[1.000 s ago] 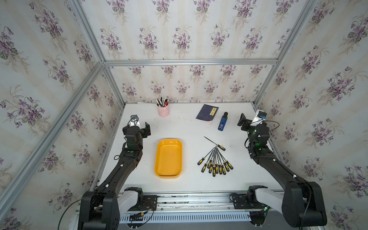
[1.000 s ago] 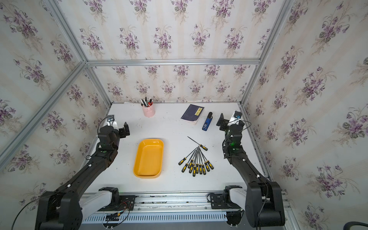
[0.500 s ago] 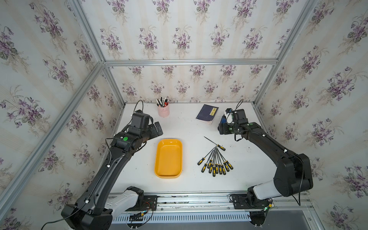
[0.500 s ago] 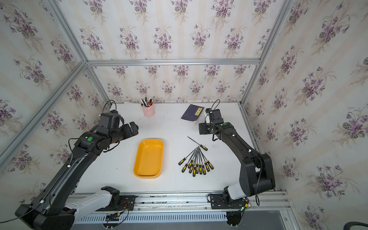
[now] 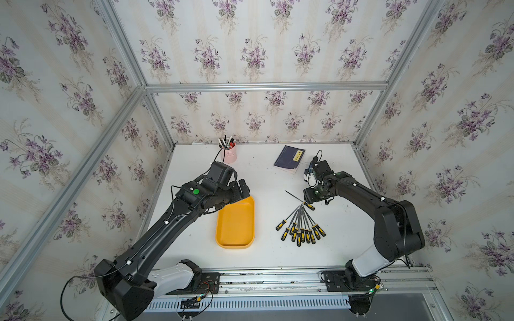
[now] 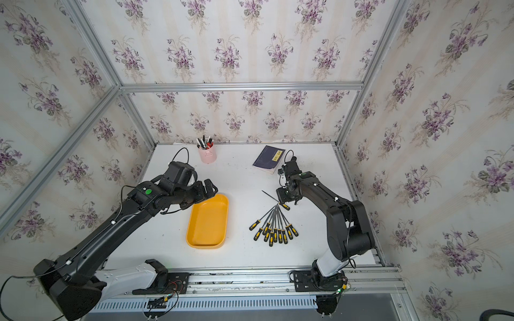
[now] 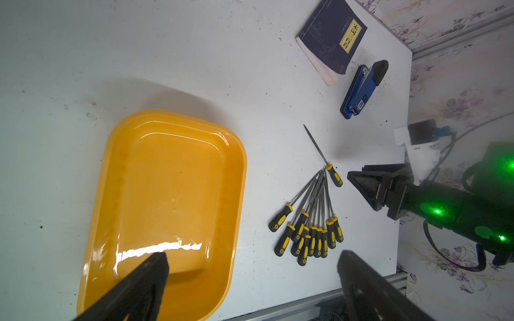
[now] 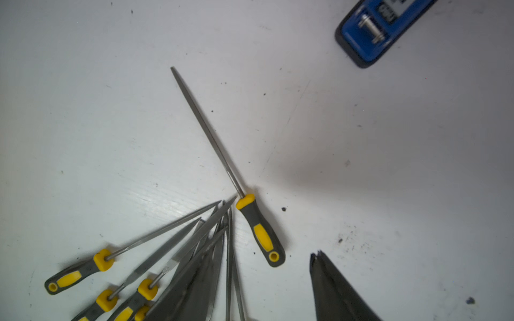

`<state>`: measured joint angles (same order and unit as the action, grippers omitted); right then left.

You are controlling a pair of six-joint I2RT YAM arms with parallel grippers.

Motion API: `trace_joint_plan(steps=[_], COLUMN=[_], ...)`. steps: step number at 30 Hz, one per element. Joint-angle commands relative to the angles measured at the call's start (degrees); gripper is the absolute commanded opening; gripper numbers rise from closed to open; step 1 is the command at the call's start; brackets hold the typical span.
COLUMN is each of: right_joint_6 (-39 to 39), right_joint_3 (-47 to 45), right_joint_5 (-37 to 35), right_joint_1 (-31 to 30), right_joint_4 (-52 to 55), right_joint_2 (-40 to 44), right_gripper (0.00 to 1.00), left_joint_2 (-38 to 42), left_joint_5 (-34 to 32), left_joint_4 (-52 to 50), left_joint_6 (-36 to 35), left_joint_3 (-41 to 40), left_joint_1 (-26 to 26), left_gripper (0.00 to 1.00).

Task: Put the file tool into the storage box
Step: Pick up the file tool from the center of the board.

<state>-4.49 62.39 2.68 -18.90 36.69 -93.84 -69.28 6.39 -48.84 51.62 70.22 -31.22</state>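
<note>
The lone file [image 8: 245,202] lies on the desk [image 8: 83,111], handle just beside our right gripper [image 5: 306,198]. It holds nothing; it is partly open; whether it is moving we cannot tell

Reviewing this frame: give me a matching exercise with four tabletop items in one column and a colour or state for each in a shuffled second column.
Things:
1. storage box
2. single file
3. pen cup
4. stapler

Descriptions:
a. blue body
b. orange-yellow, empty
c. pink, holding pens
d. black-and-yellow handle, grey shaft

Pairs: 1-b, 2-d, 3-c, 4-a
</note>
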Motion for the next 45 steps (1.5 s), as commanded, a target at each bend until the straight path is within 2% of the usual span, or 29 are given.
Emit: trace_joint_plan(steps=[1,10,22,39,45], right_joint_6=[-0.5,-1.1,-1.4,-1.6,-0.6], right_joint_3=[0.4,2.2,1.7,-1.6,0.0], right_joint_5=[-1.6,-2.0,-2.2,-2.1,-3.2], right_joint_1=[0.0,0.0,-0.2,-0.2,-0.3], right_joint_4=[0.9,0.5,-0.8,-5.4,-3.9], right_joint_2=[-2.5,-7.5,-9.6,-10.0,-6.8], right_gripper=[0.6,0.52,0.48,0.2,0.12], left_joint_2=[-1.5,-5.0,-7.6,-9.2,-10.4], left_joint_5=[0.8,1.5,2.4,2.2,5.2], left_joint_4=[2.1,1.0,1.6,1.9,4.1], left_joint_6=[0.5,-0.8,-2.2,-3.6,-3.9], left_joint_3=[0.9,2.0,2.6,2.7,4.5], left_joint_1=[-0.2,-0.2,0.6,1.1,1.0], left_gripper=[1.0,1.0,1.0,1.0,1.0])
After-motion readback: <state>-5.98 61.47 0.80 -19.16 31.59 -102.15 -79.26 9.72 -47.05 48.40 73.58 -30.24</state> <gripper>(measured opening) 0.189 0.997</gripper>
